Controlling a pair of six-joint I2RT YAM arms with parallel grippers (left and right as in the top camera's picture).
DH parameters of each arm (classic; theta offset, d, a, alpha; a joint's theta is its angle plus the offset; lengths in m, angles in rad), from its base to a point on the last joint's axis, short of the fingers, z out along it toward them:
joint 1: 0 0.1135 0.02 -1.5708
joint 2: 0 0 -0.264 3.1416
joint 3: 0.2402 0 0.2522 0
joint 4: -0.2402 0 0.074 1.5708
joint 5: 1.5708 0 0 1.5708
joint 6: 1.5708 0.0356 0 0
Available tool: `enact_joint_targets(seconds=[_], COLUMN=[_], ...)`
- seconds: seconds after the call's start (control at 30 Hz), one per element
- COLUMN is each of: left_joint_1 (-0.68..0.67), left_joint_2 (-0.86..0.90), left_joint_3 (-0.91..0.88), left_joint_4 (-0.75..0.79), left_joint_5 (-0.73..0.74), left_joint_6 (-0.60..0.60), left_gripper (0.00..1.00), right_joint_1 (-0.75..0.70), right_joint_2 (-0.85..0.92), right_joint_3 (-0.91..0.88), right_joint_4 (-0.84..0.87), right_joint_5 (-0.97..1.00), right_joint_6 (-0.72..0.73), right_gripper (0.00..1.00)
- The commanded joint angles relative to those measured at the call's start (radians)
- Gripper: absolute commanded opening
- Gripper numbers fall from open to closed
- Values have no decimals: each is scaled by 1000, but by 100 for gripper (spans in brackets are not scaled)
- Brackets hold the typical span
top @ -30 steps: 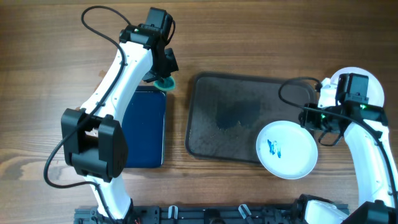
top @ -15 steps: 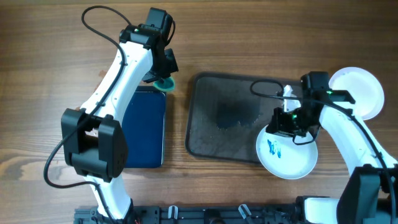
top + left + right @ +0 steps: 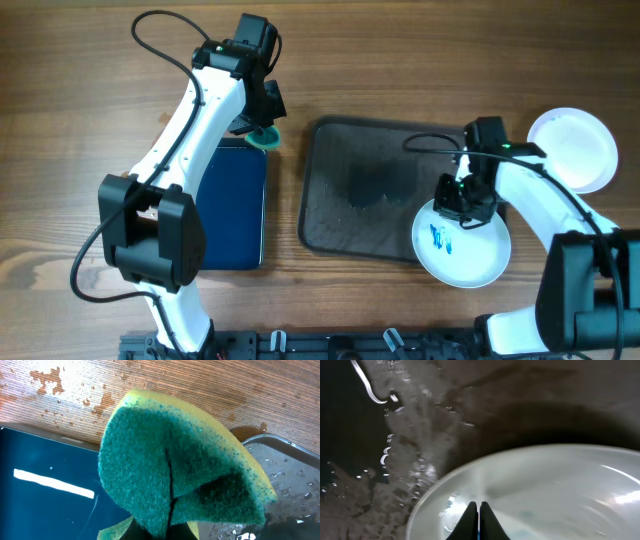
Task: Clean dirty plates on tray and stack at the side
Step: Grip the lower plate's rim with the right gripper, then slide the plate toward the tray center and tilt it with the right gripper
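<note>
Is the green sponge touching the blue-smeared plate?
No, the overhead view shows the green sponge by the blue tray's corner, far from the smeared plate at the grey tray's opposite end.

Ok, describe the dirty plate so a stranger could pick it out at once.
Find the large dark grey-brown rectangular tray in the middle of the wooden table. At its lower right corner in the overhead view, overhanging the rim, lies a round white plate. It is smeared blue, unlike the unmarked white plate on the wood at far right.
</note>
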State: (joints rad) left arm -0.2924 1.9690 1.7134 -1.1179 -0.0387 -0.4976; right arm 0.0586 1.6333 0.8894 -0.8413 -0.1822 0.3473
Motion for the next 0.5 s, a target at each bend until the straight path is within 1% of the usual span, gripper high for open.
enact_joint_targets(seconds=[0.0, 0.1, 0.3, 0.4, 0.47], left_joint_1=[7, 7, 7, 7, 7], left_joint_2=[-9, -9, -9, -9, -9], left_joint_3=[0, 0, 0, 0, 0], left_joint_4=[-1, -8, -9, -16, -16], left_joint_5=[5, 5, 5, 5, 5], left_joint_6=[18, 18, 11, 10, -4], left_gripper=[4, 4, 4, 4, 4], right_joint_1=[53, 72, 72, 72, 73], right_joint_2=[51, 93, 95, 95, 95], right_joint_3=[-6, -6, 6, 38, 80], right_joint_4=[58, 117, 289, 372, 382], right_joint_5=[-39, -68, -122, -121, -106], right_joint_6=[64, 81, 98, 98, 98], right_gripper=[4, 4, 4, 4, 4])
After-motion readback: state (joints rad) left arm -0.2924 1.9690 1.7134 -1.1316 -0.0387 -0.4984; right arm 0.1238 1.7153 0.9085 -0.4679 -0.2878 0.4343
